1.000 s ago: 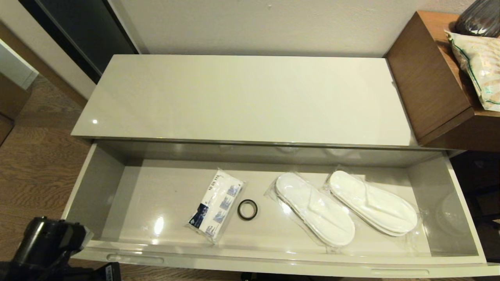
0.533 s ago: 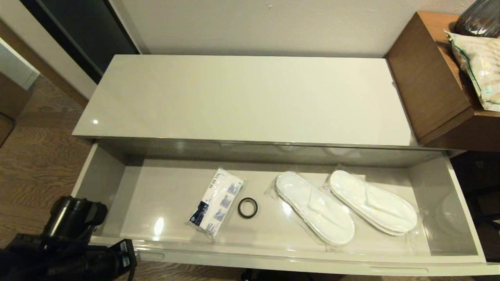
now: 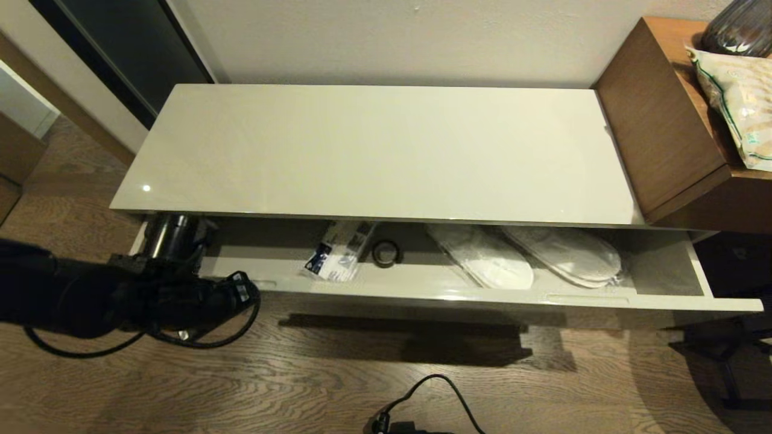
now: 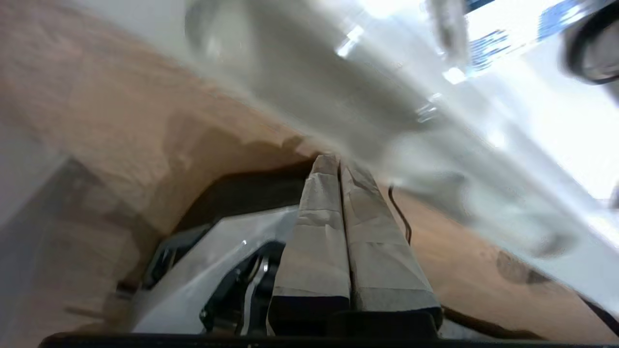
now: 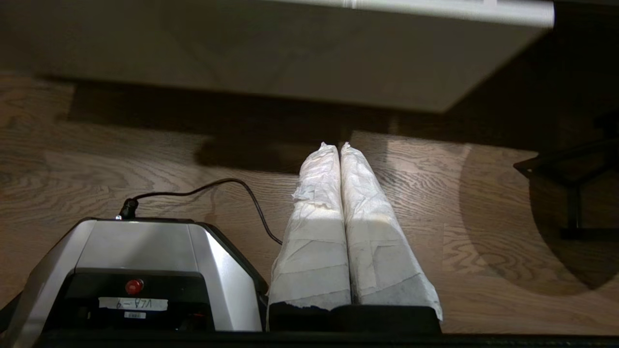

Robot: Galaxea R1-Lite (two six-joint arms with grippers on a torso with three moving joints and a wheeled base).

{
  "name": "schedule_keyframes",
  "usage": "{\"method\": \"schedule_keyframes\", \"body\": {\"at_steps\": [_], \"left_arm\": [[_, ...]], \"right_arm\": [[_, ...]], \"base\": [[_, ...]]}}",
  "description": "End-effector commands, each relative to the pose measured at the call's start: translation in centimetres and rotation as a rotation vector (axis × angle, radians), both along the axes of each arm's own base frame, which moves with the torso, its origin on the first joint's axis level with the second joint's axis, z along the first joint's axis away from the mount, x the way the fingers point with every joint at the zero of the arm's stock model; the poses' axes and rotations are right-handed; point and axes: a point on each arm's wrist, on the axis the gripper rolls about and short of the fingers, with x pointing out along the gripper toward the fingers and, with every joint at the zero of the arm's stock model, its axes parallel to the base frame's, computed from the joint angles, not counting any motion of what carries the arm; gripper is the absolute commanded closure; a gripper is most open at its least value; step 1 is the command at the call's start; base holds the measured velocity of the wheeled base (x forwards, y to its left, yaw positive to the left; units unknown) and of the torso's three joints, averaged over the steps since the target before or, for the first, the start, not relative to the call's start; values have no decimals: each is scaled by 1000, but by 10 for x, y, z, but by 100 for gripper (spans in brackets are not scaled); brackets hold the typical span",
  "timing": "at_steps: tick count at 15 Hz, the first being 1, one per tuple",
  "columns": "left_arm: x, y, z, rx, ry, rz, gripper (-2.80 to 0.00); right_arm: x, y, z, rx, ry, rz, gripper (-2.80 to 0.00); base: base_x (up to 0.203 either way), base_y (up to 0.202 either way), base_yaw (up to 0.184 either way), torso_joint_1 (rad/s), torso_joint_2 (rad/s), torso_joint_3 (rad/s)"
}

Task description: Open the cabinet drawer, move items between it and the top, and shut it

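Observation:
The wide beige-grey cabinet drawer (image 3: 482, 295) stands about half open under the glossy cream top (image 3: 374, 150), which is bare. The white tissue pack (image 3: 338, 256) with blue printing lies in the drawer, partly under the top's front edge. My left arm (image 3: 151, 295) reaches across the drawer's left front corner. Its gripper (image 4: 338, 162) is shut on nothing, with the tips at the glossy drawer front (image 4: 338, 92). My right gripper (image 5: 338, 147) hangs shut and empty low over the wooden floor, below the drawer (image 5: 290, 53), out of the head view.
A black ring (image 3: 386, 252) and two clear-wrapped white slippers (image 3: 500, 259) (image 3: 573, 253) also lie in the drawer. A brown wooden desk (image 3: 669, 120) adjoins the cabinet on the right. A black cable (image 3: 434, 392) runs over the floor by my base (image 5: 135, 270).
The drawer has slid roughly halfway back into the cabinet, so its contents now sit partly under the top. My left arm has moved forward and right along with the drawer's front.

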Motion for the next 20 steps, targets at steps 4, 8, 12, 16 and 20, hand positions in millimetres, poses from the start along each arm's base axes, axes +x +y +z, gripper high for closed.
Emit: {"method": "schedule_keyframes", "body": {"at_steps": [4, 8, 12, 16, 20], "left_arm": [[55, -8, 28, 12, -39, 3, 0], [92, -6, 81, 76, -118, 12, 0], [71, 1, 126, 167, -123, 15, 0], [-24, 11, 202, 172, -239, -9, 0], [-190, 35, 250, 168, -361, -63, 0]], "right_arm": [[0, 0, 0, 0, 1, 0, 0], [0, 0, 0, 1, 1, -2, 0], [0, 0, 0, 2, 1, -4, 0], [0, 0, 0, 2, 2, -4, 0], [0, 0, 0, 1, 3, -4, 0]], "base": [[0, 0, 0, 0, 0, 0], [0, 0, 0, 0, 0, 0], [0, 0, 0, 0, 0, 0], [0, 0, 0, 0, 0, 0], [0, 0, 0, 0, 0, 0]]}}
